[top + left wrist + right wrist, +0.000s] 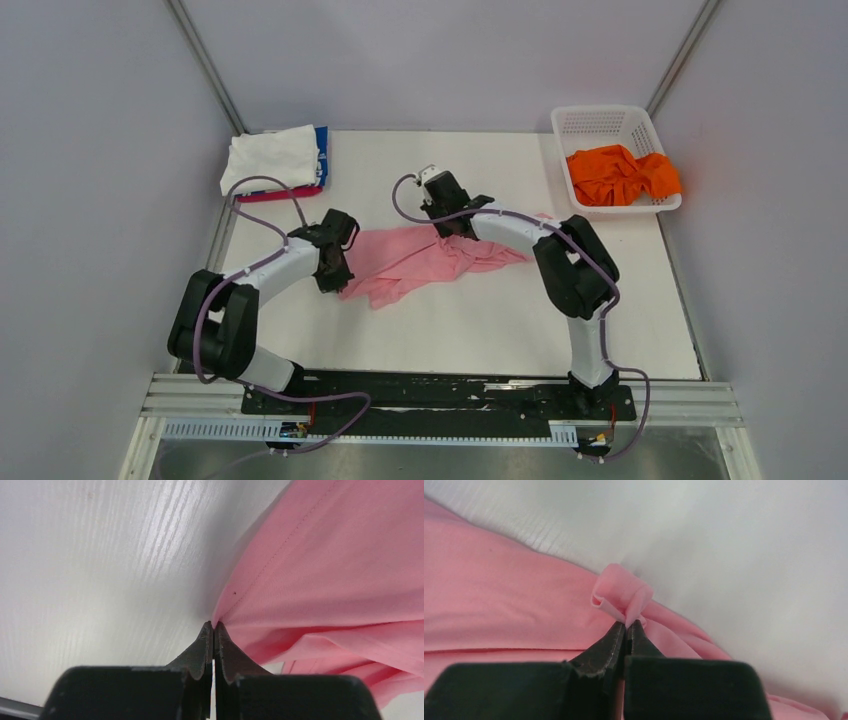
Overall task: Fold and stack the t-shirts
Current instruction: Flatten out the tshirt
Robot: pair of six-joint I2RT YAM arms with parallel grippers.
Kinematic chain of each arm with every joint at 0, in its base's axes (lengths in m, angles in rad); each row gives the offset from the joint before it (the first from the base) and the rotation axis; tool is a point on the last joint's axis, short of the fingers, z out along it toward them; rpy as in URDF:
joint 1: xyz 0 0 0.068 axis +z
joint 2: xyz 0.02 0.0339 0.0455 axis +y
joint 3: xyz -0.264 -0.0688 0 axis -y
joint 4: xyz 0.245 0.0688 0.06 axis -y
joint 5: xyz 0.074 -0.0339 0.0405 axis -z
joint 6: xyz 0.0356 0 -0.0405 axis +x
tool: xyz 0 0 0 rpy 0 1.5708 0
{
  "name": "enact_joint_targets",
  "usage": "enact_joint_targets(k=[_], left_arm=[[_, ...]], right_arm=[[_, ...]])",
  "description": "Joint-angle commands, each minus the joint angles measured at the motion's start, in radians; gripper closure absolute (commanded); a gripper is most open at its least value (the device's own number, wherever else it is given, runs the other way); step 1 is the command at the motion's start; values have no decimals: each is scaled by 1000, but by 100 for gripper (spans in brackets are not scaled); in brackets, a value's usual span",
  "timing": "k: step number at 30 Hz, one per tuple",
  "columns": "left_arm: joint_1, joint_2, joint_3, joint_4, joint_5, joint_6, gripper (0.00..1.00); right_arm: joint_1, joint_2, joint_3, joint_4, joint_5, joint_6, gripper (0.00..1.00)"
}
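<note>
Top external view: an orange shirt (pixel 620 175) is being held in the basket (pixel 603 112); the pink shirt (pixel 420 262) is being pinched by the left gripper (pixel 343 286) and right gripper (pixel 455 232), both clenched on its cloth.

This looks like a robotics lab test cell. A bare white desk (pixel 470 330) is closed in by plain grey panels (pixel 90 150) held in metal posts (pixel 205 65). Along its near edge, an aluminium rail (pixel 440 405) carries a left arm (pixel 285 268) and a right arm (pixel 510 228) with loose purple cables (pixel 265 179). Folded t-shirts (pixel 272 158) lie at the far left corner, and a plastic basket (pixel 600 125) stands at the far right.
</note>
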Motion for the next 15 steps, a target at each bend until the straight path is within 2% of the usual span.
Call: enact_joint_targets(k=[1,4,7,11,15], left_arm=[[-2,-83,70,-37,-87,-23,100],[-2,-139,129,-56,-118,-11,100],[-2,-200,185,-65,-176,7,100],[-2,-315,277,-73,-269,24,100],[-2,-450,375,31,-275,86,100]], right_arm=[[-24,-151,-51,103,93,60,100],[-64,-263,-104,112,185,131,100],[-129,-417,-170,114,212,164,100],[-210,-653,-230,124,220,131,100],[-250,-857,-208,127,266,76,100]])
